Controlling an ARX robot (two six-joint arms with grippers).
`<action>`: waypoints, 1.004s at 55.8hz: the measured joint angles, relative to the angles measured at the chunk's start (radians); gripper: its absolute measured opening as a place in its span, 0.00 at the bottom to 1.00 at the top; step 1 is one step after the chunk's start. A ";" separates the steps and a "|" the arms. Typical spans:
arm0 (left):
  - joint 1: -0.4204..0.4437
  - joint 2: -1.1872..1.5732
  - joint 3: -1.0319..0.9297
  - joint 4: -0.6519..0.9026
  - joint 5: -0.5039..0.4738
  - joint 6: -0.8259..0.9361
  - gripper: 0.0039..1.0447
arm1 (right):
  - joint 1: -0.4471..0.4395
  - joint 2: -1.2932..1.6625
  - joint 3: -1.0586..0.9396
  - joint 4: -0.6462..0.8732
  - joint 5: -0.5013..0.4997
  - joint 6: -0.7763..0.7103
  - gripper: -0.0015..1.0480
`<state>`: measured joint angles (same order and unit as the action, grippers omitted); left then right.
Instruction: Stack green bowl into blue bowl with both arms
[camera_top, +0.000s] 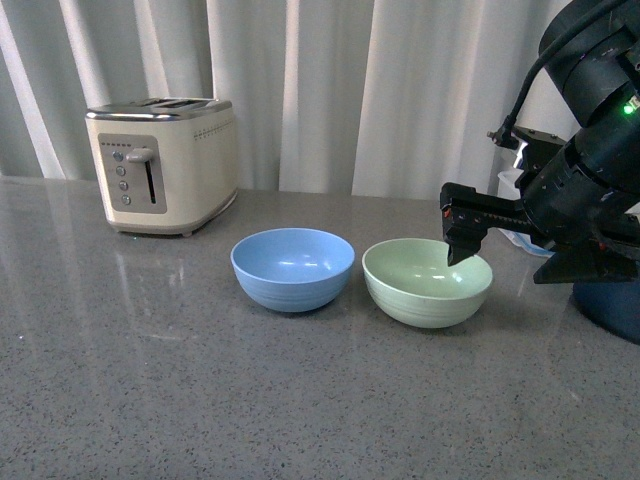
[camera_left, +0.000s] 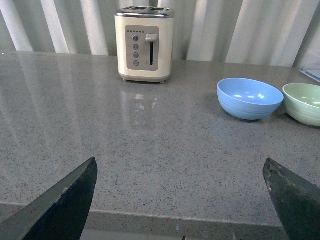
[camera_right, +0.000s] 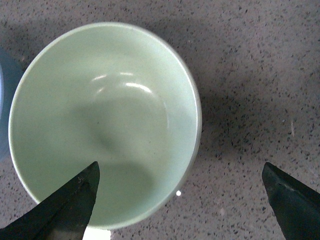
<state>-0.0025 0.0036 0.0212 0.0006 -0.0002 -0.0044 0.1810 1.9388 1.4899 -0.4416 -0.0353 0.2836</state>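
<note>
The green bowl is sitting upright on the grey speckled desk, toward its right edge and about midway between front and back. It is showing a pale mint, matte surface, round, with faint ridges circling its lower wall and a smooth inside catching small highlights. The blue bowl, sky-blue with the same size and ridges, is sitting just beside it on the side toward the left edge, with a thin gap between them.

The right arm is reaching in from the right edge with its jaws released and spread wide, grasping nothing. One finger is hanging over the green bowl's inside, the other over bare desk outside the rim. I cannot tell whether either is touching the bowl.

The left arm's fingers are also standing wide apart, gripping nothing, above the desk's front edge and well apart from both bowls. A cream toaster is standing near the back edge, toward the left.
</note>
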 joint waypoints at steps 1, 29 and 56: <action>0.000 0.000 0.000 0.000 0.000 0.000 0.94 | -0.002 0.007 0.009 -0.002 0.000 -0.001 0.90; 0.000 0.000 0.000 0.000 0.000 0.000 0.94 | -0.019 0.175 0.170 -0.029 -0.023 -0.045 0.90; 0.000 0.000 0.000 0.000 0.000 0.000 0.94 | -0.027 0.203 0.172 0.008 -0.069 -0.066 0.30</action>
<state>-0.0025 0.0036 0.0212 0.0006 -0.0002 -0.0044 0.1539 2.1418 1.6623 -0.4332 -0.1043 0.2172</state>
